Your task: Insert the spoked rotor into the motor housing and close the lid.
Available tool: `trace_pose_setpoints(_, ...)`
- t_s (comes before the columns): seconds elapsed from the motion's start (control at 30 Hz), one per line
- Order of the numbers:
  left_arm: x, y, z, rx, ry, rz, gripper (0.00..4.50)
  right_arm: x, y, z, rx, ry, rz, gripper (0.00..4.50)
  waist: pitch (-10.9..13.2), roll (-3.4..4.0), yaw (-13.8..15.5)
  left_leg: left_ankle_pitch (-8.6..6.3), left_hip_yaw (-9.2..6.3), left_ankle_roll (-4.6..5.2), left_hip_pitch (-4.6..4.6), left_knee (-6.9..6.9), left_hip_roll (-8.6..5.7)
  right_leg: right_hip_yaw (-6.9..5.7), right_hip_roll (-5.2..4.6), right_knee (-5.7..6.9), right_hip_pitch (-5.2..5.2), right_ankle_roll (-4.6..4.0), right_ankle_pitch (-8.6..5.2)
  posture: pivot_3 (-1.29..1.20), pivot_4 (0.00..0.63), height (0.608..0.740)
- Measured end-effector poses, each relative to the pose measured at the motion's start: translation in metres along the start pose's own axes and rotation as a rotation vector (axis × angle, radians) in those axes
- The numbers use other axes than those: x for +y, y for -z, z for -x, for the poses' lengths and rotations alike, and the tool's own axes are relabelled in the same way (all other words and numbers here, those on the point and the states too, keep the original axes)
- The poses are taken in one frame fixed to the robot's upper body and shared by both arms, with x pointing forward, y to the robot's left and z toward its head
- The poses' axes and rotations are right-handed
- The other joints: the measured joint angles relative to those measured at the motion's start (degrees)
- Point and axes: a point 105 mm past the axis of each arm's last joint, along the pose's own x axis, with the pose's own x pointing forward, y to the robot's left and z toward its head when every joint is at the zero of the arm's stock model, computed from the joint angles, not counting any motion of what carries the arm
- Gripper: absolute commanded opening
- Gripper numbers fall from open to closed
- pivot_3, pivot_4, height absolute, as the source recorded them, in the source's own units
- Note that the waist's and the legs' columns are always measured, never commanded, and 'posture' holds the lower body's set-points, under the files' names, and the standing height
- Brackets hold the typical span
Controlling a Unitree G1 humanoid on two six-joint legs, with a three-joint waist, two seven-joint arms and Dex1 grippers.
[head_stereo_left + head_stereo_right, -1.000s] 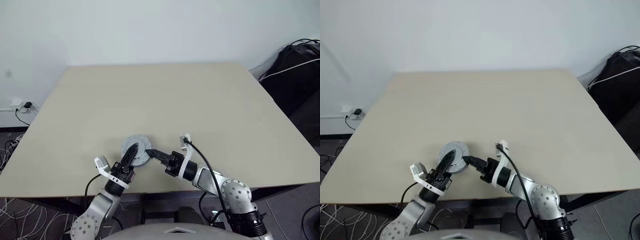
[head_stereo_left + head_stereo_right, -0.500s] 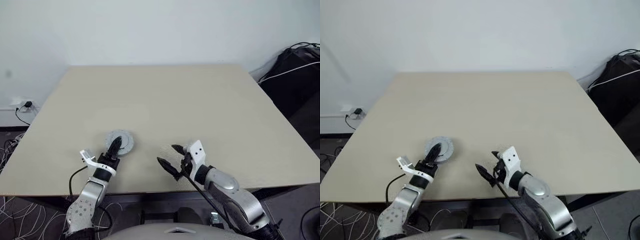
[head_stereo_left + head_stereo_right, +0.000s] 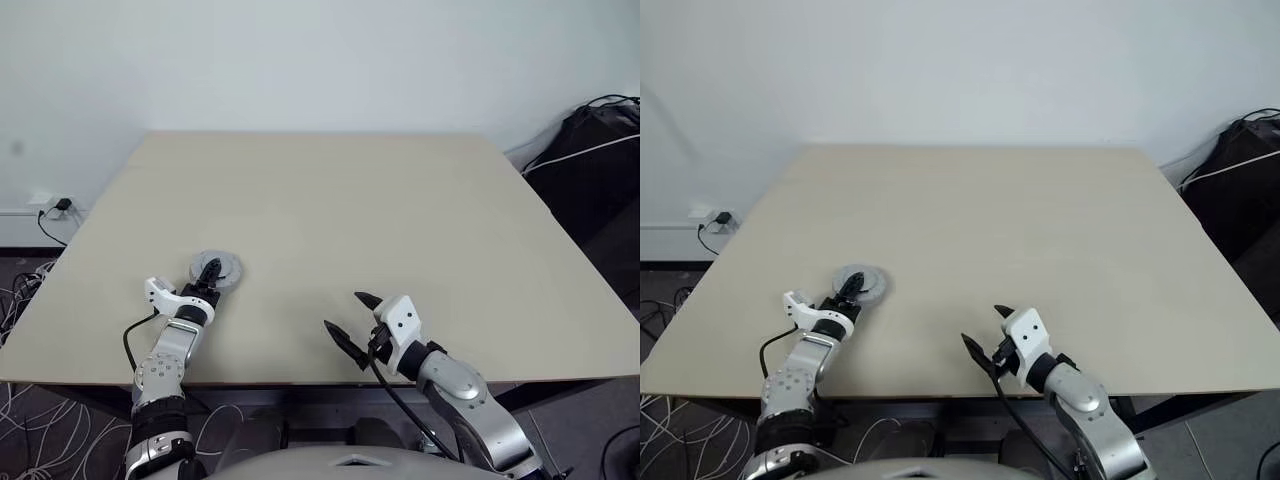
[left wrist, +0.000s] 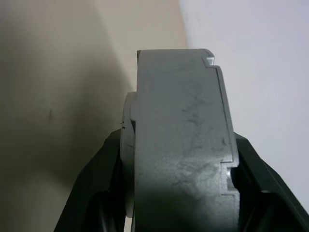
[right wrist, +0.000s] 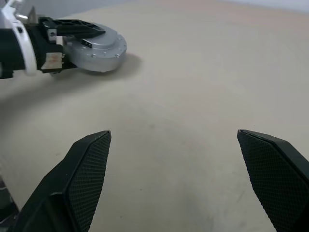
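- Housing (image 3: 215, 269) — one grey round assembly with its lid on, plain metal face up, stepped rim seen edge-on in the left wrist view.
- It sits at the table's (image 3: 400, 220) near-left part, clamped across its thickness by the left gripper (image 3: 208, 272).
- Two grippers — the right gripper (image 3: 348, 320) hangs well apart from it over the near edge, fingers (image 5: 82, 174) spread wide, holding nothing.
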Motion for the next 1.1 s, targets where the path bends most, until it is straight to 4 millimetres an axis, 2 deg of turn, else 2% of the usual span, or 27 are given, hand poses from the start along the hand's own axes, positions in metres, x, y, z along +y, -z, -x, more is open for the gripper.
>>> trace_pose_setpoints(0.3,-0.025,-0.005,-0.036,-0.007,0.023,-0.044,2.11,0.002,0.001,-0.001,-0.012,-0.007,-0.031,4.50,0.0,-0.02,0.3,0.14,-0.01,-0.03,0.03,0.01,0.03,-0.02,0.06,0.01,0.04,0.09,0.12,0.00,0.000,0.740)
trace_pose_setpoints(0.57,-0.020,0.005,-0.057,0.007,-0.057,-0.084,2.11,0.001,0.001,-0.001,-0.013,-0.003,-0.034,4.50,0.0,-0.03,0.2,0.15,-0.02,-0.04,0.06,0.00,0.04,-0.02,0.08,0.00,0.05,0.15,0.27,0.00,0.000,0.740)
trace_pose_setpoints(0.87,-0.017,0.007,-0.065,0.004,-0.114,-0.111,2.11,0.002,0.003,-0.001,0.002,-0.004,-0.046,4.50,0.0,-0.03,0.1,0.18,-0.02,-0.03,0.07,0.01,0.04,-0.02,0.08,0.02,0.06,0.20,0.31,0.00,0.000,0.740)
trace_pose_setpoints(1.1,-0.015,0.008,-0.063,0.011,-0.130,-0.138,4.43,0.002,0.004,-0.002,0.004,-0.005,-0.052,4.50,0.0,-0.02,0.0,0.18,0.00,-0.03,0.40,0.00,0.05,0.01,0.08,0.01,0.40,0.40,0.19,0.00,0.000,0.740)
